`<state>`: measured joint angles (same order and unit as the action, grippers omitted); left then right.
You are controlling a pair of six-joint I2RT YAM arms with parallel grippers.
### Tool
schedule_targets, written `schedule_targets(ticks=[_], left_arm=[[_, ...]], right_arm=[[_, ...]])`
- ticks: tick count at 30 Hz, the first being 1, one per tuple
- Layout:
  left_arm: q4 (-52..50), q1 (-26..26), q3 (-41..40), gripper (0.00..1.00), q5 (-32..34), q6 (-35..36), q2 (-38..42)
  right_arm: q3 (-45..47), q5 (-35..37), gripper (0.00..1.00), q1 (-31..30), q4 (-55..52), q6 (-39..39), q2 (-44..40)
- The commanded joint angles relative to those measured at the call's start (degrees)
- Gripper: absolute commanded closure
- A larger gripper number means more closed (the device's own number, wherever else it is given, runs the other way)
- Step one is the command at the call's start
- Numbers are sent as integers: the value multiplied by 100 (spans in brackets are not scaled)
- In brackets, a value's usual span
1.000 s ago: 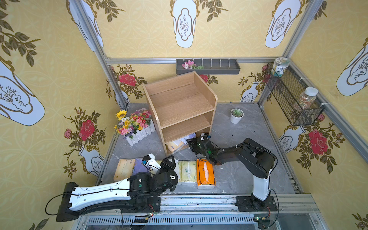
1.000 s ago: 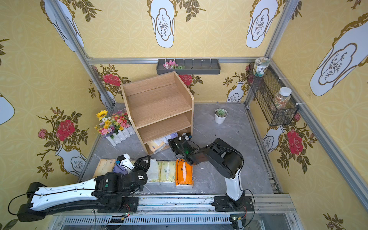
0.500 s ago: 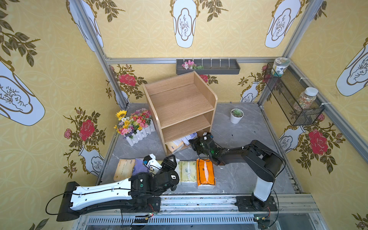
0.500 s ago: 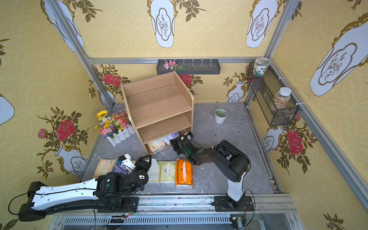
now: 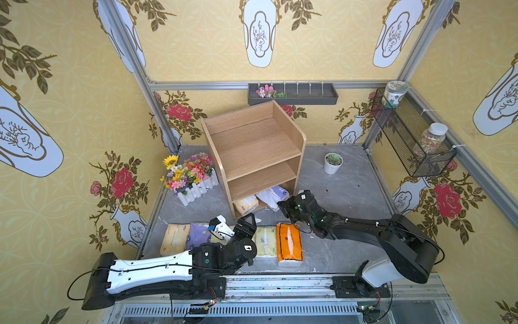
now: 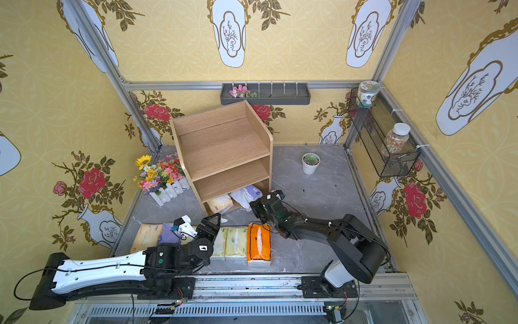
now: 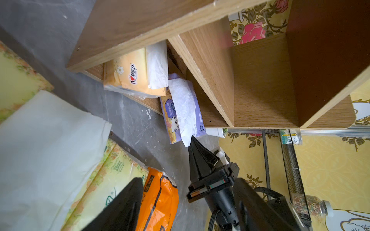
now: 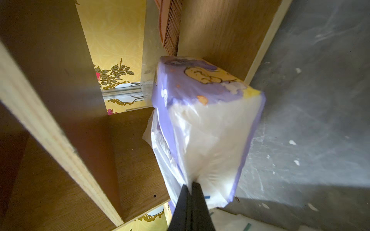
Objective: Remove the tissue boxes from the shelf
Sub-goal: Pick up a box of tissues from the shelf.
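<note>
1. Since the right end effector (image 8: 190, 187) has closed within the last second, the lavender pack (image 8: 204, 130) is now pinched by the loose wrapper at its near end. The pack lies at the mouth of the bottom tier of the shelf (image 5: 252, 146), just right of centre in the top left view and just left of it in the top right, and juts past the tier's front edge.
2. A tan pack (image 5: 246, 204) is left beside it in the same tier; the two upper tiers are seen bare.
3. The grasp is therefore judged finished and the pull-out already under way, though a grip on film alone may slip or tear.
4. Below centre in a top view, the left end effector (image 5: 248, 221) has been widened over the same second, and nothing is seen between its fingers. It hangs over the row of packs (image 5: 265, 241) already laid on the bench (image 5: 336, 196), so a release is taken as just completed.
5. Part of that row is covered by the left arm, so no count can be given. The back of the bottom tier is shadowed, and further packs there cannot be ruled out.
</note>
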<state>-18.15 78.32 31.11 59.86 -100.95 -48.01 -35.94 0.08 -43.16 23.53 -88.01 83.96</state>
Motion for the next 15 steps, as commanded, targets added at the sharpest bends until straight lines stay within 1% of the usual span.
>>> schedule_targets(ticks=[1, 4, 9, 15], left_arm=[[741, -15, -79, 23, 26, 177, -194], [1166, -15, -50, 23, 61, 172, -530], [1217, -40, 308, 23, 69, -396, -1340], [1938, -207, 569, 22, -276, -65, -1898]], right_arm=[[127, -45, 100, 87, -233, 202, -312], [219, -158, 100, 243, -326, 297, -526], [236, -692, 100, 586, -416, 475, -728], [302, -1274, 100, 895, -953, 730, -1326]])
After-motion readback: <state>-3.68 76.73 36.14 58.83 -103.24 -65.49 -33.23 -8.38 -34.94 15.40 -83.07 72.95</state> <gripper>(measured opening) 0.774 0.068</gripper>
